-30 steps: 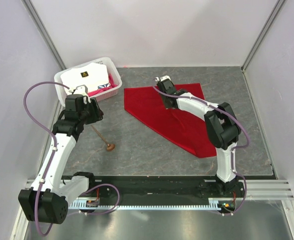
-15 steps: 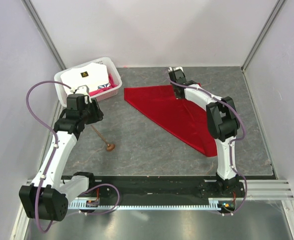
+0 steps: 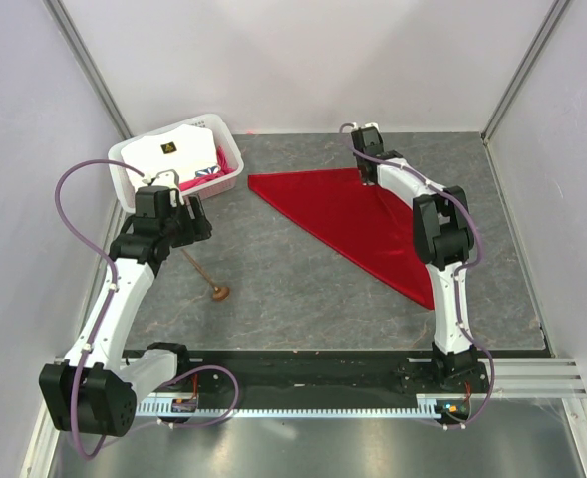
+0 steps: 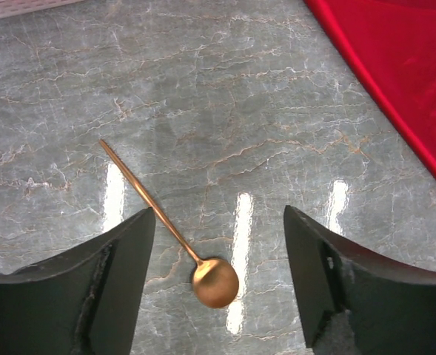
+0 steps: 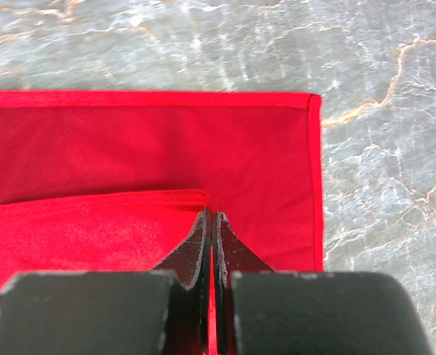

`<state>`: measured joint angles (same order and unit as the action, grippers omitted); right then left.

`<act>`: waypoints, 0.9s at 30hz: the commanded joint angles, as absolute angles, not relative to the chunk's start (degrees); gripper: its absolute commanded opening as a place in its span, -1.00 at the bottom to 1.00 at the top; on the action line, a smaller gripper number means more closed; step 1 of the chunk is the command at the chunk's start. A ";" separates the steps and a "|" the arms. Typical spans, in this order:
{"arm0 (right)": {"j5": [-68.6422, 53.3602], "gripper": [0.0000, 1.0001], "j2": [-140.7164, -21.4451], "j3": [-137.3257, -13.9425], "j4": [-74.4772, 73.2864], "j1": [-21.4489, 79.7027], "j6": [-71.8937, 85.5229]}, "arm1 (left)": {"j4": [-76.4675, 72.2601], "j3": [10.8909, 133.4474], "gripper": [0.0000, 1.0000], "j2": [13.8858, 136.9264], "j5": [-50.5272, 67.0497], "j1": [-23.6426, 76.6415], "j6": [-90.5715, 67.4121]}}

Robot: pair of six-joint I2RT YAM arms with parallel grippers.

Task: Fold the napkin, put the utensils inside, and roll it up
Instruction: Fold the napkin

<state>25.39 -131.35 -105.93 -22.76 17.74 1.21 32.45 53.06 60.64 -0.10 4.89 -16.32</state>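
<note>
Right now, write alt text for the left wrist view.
A small brown spoon lies on the grey marbled table, its bowl framed between the fingers of the open left gripper. The red napkin fills the upper right corner.

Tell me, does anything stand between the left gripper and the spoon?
Nothing visible does. The open left gripper hangs over the spoon, which lies flat on the table, its bowl between the fingers in the wrist view. The napkin is off to the side.
</note>
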 commanded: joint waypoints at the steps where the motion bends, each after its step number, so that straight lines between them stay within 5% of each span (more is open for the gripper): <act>1: 25.66 -1.00 -132.89 -109.86 -20.83 16.52 0.53 | 30.23 53.44 0.64 60.91 -1.32 4.66 -13.97; 27: 25.49 -1.00 -139.83 -119.35 -19.69 11.60 1.05 | 30.32 53.35 0.85 61.08 -1.67 4.66 -13.89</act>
